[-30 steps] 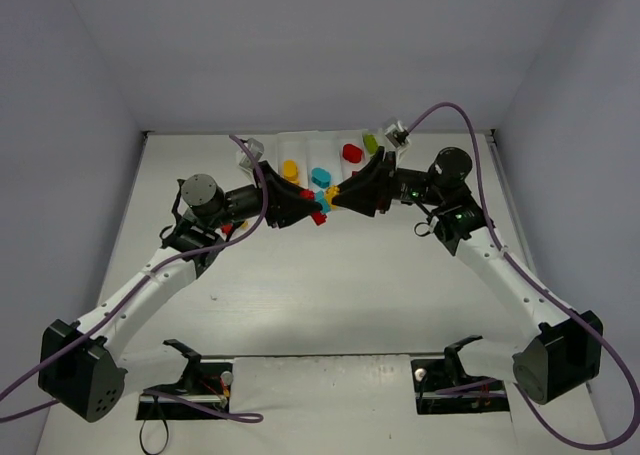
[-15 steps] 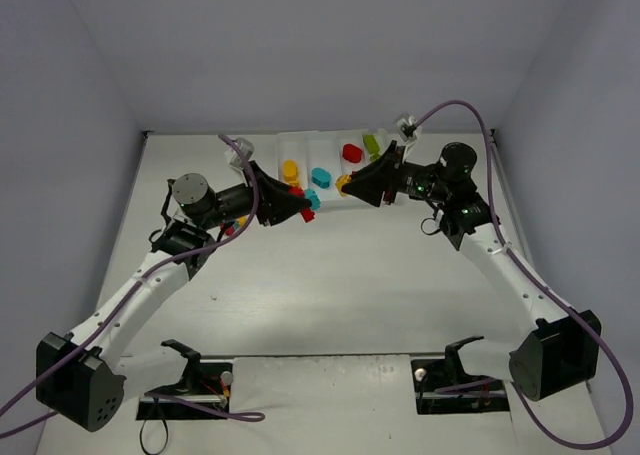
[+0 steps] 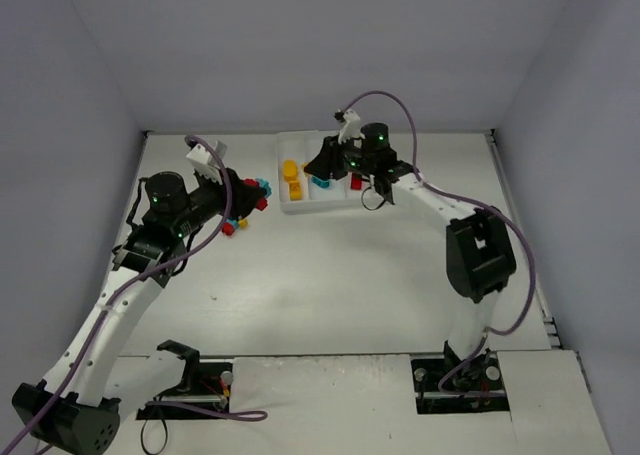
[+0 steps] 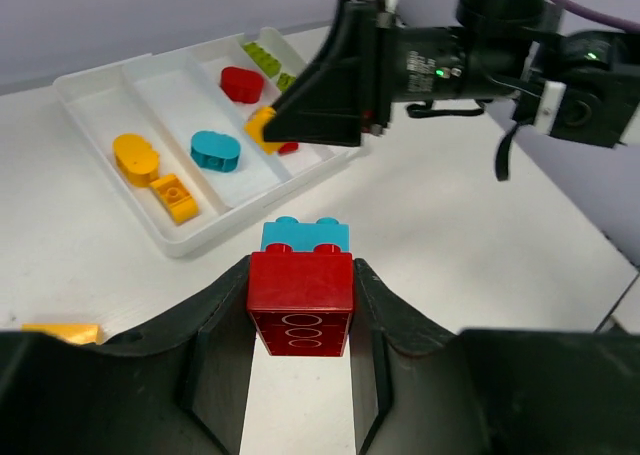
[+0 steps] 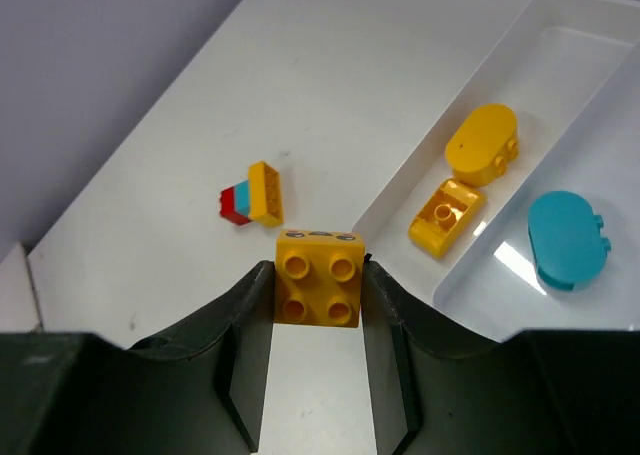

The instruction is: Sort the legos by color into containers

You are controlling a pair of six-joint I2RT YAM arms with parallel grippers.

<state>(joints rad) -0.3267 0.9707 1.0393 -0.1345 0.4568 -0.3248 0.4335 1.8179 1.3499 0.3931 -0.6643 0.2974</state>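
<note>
My left gripper (image 3: 254, 191) (image 4: 300, 275) is shut on a red brick (image 4: 300, 293) with a cyan brick (image 4: 306, 235) stuck to its far side, held left of the white tray (image 3: 284, 201). My right gripper (image 3: 326, 165) (image 5: 318, 275) is shut on a yellow square brick (image 5: 318, 277), above the table by the tray's near left corner (image 5: 400, 190). The left compartment holds a rounded yellow brick (image 5: 482, 143) and a small yellow one (image 5: 447, 215). A rounded cyan brick (image 5: 568, 240) lies in the second, a red one (image 4: 240, 83) in the third, green ones (image 4: 268, 57) in the fourth.
A small red, cyan and yellow stack (image 5: 252, 195) (image 3: 232, 225) lies on the table left of the tray, below my left gripper in the top view. A yellow piece (image 4: 60, 332) shows at the left wrist view's lower left. Grey walls close the back and sides.
My left gripper has pulled back to the left, away from the tray, with the red and cyan bricks. My right gripper has swung left across the tray with the yellow brick.
</note>
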